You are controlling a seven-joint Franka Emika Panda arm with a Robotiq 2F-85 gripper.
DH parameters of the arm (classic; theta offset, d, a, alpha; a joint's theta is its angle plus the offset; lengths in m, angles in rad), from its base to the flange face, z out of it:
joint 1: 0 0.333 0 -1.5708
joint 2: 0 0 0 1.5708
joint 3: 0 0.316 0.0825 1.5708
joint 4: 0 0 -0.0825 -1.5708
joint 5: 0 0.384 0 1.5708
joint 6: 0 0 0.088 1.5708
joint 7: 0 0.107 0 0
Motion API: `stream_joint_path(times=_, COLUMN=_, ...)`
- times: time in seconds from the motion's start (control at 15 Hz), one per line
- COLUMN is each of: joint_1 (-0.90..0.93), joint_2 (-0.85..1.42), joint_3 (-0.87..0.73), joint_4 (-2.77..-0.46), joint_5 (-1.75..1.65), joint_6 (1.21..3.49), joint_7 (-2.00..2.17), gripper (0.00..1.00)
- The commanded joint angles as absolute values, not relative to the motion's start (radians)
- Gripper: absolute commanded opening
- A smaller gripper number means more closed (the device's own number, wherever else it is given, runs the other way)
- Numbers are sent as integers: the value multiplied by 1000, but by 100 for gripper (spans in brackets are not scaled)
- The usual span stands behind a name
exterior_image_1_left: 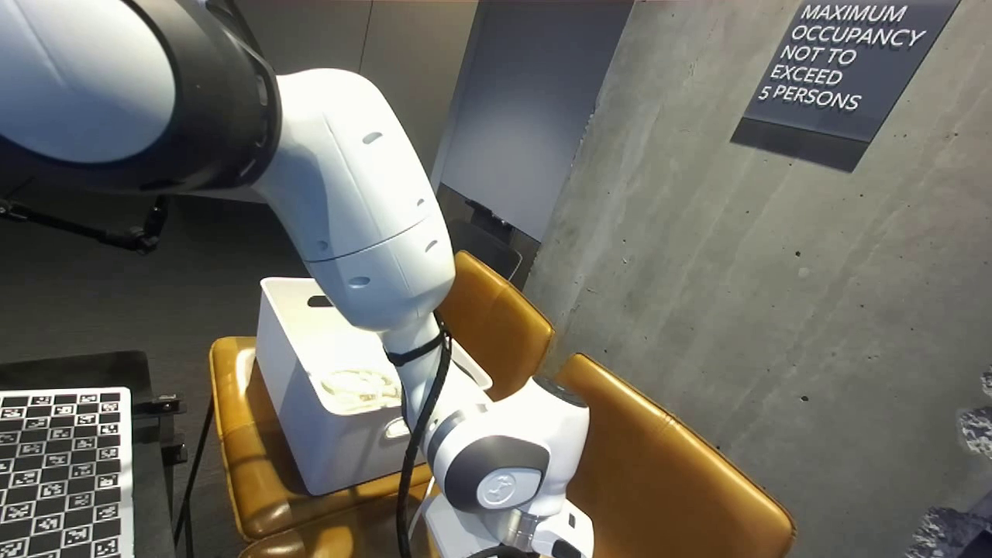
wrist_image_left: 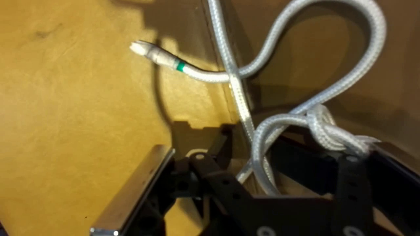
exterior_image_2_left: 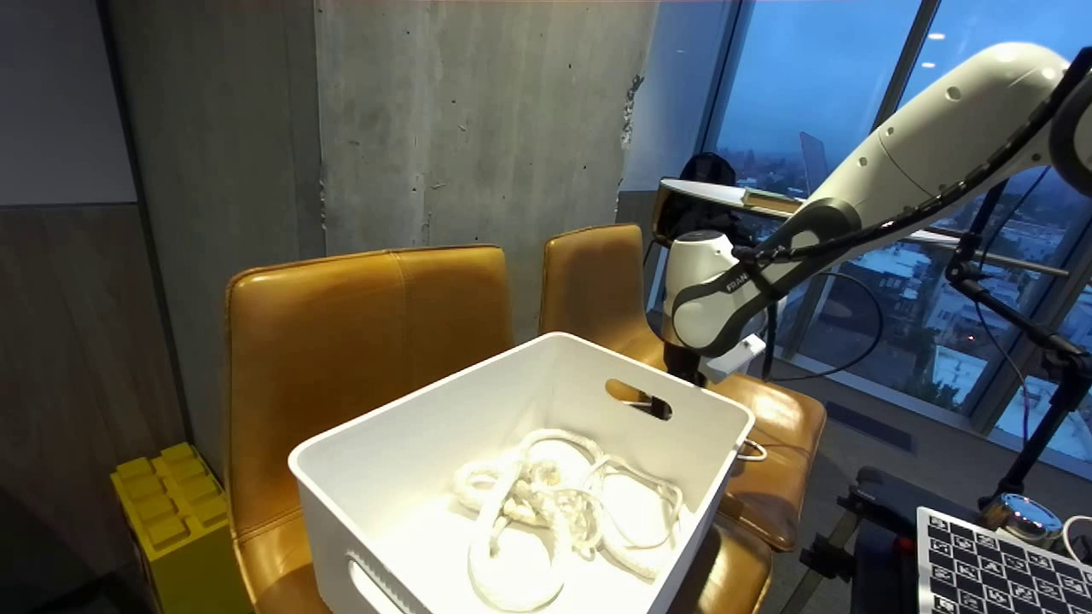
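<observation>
White braided cord (wrist_image_left: 241, 101) lies in loose loops on tan leather (wrist_image_left: 82, 114) in the wrist view, crossing a crease (wrist_image_left: 226, 93) between a brightly lit part and a shaded one. Its free end (wrist_image_left: 160, 56), pale at the tip and marked with a green band (wrist_image_left: 180, 66), points away from the gripper (wrist_image_left: 269, 154). The jaws stand spread, with strands running through the space between them; a knot (wrist_image_left: 323, 129) lies just beside the jaw at the right of that view, and whether they touch cannot be told. In an exterior view the gripper's lower end is mostly hidden behind the rim of a white bin (exterior_image_2_left: 503, 396), above the seat of a tan chair (exterior_image_2_left: 768, 426). The bin, seen in both exterior views, stands on the neighbouring chair (exterior_image_1_left: 252, 449) and holds a tangle of similar cord (exterior_image_2_left: 546, 503). The robot arm (exterior_image_1_left: 372, 194) bends down past it. Behind the chairs rises a concrete wall (exterior_image_1_left: 697, 256) with a sign (exterior_image_1_left: 841, 66) limiting occupancy to 5 persons. A black-and-white patterned board (exterior_image_2_left: 1007, 571) sits at the edge of both exterior views, a yellow studded block (exterior_image_2_left: 162, 512) stands beside the bin's chair, and tall windows (exterior_image_2_left: 810, 85) show dusky blue.
</observation>
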State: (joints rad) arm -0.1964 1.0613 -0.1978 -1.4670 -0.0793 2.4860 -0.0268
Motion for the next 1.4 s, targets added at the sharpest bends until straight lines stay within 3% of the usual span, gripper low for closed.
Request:
stream_joint_path(times=0.0, joint_1=-176, joint_2=1076, joint_3=-223, joint_4=-1462, joint_5=-102, joint_6=2467, joint_7=10, gripper=6)
stream_joint_path(times=0.13, joint_1=-170, joint_2=1057, joint_3=-230, joint_4=-1475, joint_5=-111, joint_6=2464, joint_7=15, gripper=0)
stream_joint_path(times=0.73, joint_1=-40, joint_2=775, joint_3=-270, joint_4=-1631, joint_5=-188, joint_6=2461, joint_7=69, gripper=0)
stream_joint_path(times=1.33, joint_1=39, joint_2=404, joint_3=-212, joint_4=-1670, joint_5=-252, joint_6=2363, joint_7=81, gripper=0)
